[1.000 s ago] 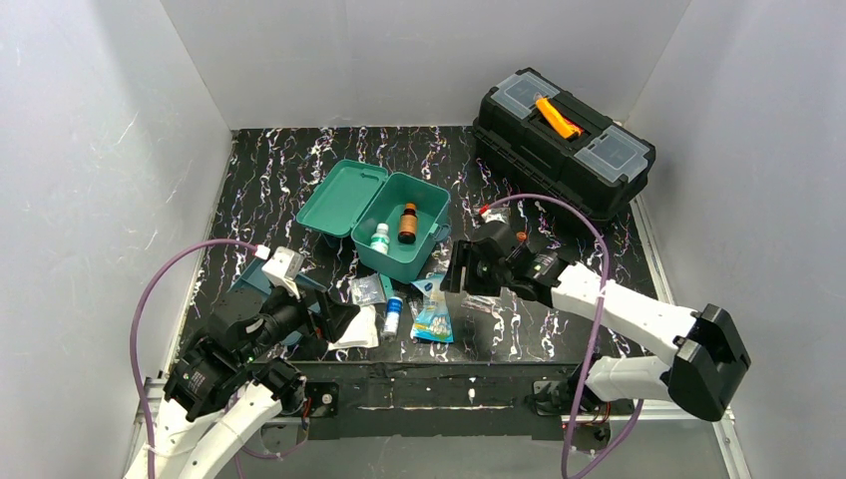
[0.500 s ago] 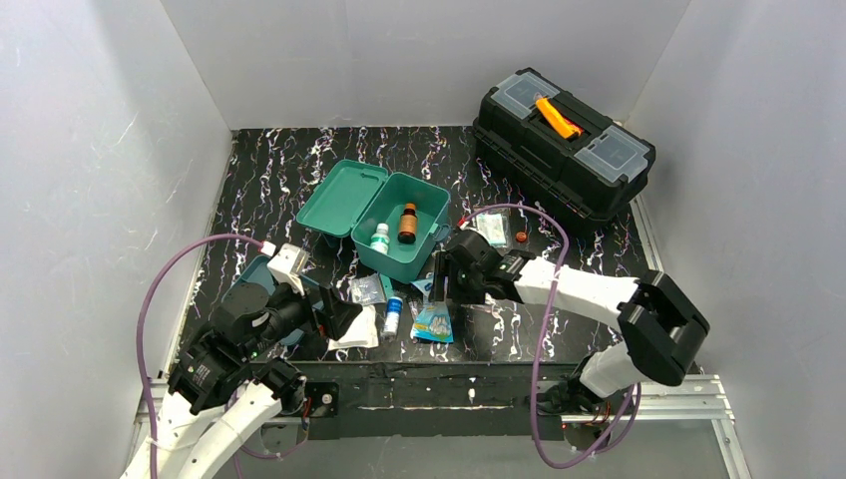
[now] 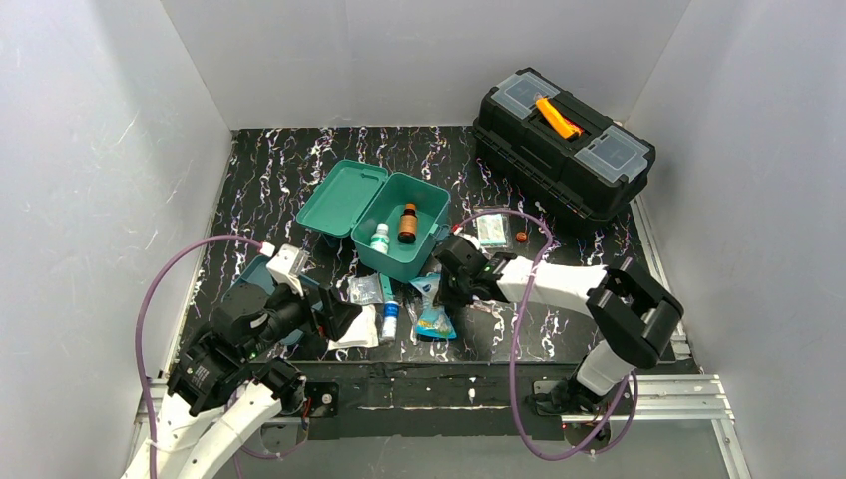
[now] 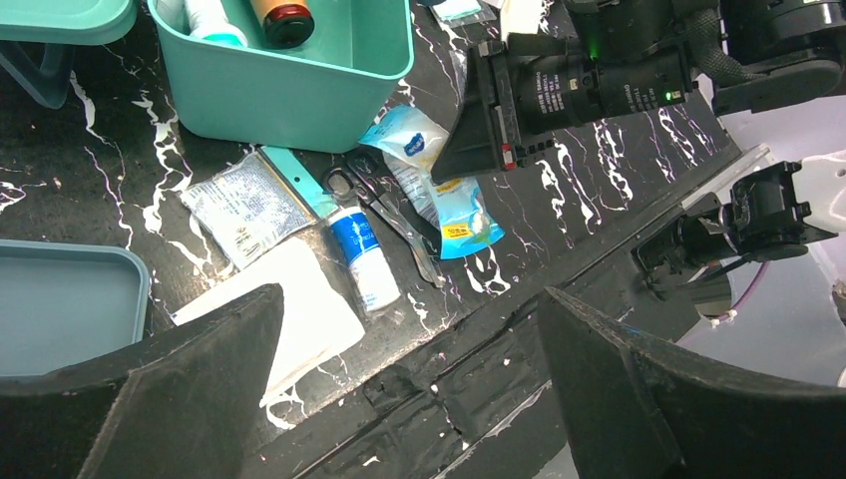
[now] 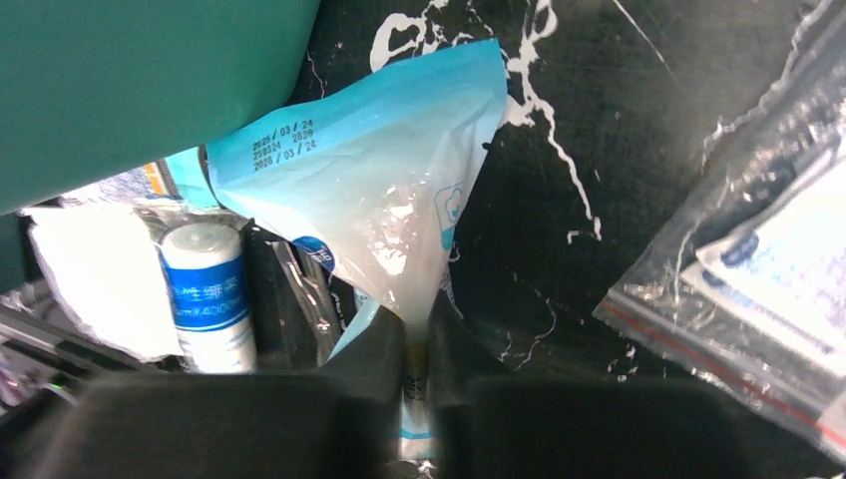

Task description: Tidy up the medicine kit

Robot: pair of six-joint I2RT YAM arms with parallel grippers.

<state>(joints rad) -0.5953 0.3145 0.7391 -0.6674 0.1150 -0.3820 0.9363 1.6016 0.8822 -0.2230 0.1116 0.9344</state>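
Reading the print first: the light-blue packet has a date stamp with lines ending "03 / 24"; the years are soft. The blue-label bottle beside it bears small characters that cannot be made out.

Right gripper: jaws pressed together, pinching the packet's glossy, crinkled middle. The right wrist view shows this grip. It also shows a clear zip bag with a red seal line.

Left gripper: fingers spread wide, holding nothing, above the table's near edge. Its view adds black-handled scissors, a white gauze pad and a silvery sachet.

From above: medicine kit, smooth teal plastic with rounded corners, mid-table with its lid open. Inside are a brown bottle and a white bottle. The black toolbox sits at far right.
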